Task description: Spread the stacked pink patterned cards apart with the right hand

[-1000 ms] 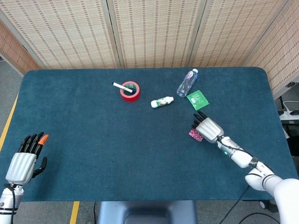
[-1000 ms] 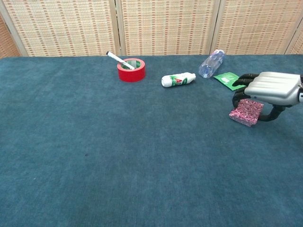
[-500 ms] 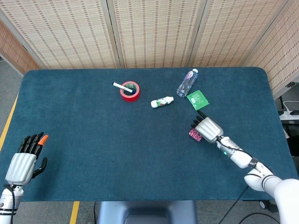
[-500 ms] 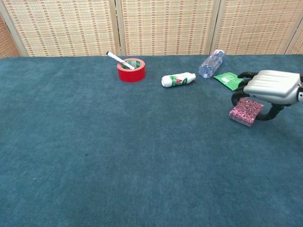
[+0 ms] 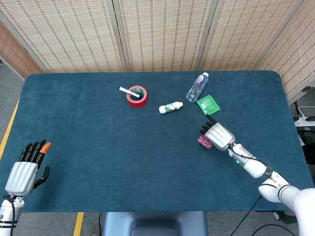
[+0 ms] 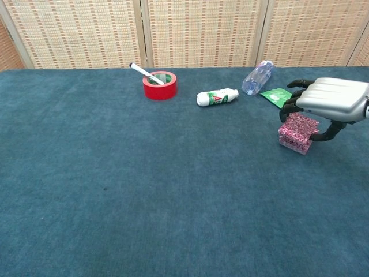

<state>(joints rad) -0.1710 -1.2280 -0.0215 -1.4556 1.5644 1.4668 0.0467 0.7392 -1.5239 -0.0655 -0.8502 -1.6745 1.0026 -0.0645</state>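
The stack of pink patterned cards (image 5: pixel 203 141) (image 6: pixel 298 133) sits at the right of the blue table, its top raised off the cloth on one side. My right hand (image 5: pixel 219 135) (image 6: pixel 334 98) arches over it, palm down. Dark fingers touch the stack's far left edge and the thumb curls round its right side, so the hand grips the stack. Part of the stack is hidden under the palm in the head view. My left hand (image 5: pixel 23 173) hovers at the table's near left corner, fingers apart and holding nothing.
A green packet (image 5: pixel 208 104) (image 6: pixel 275 96) lies just beyond the cards, with a clear water bottle (image 5: pixel 197 87) behind it. A small white bottle (image 5: pixel 171 106) lies centre back. A red tape roll (image 5: pixel 137 95) carries a white marker (image 5: pixel 129 91).
My right hand has lifted slightly. The card stack, flat before, now stands taller and tipped up between fingers and thumb. The left hand has not moved.
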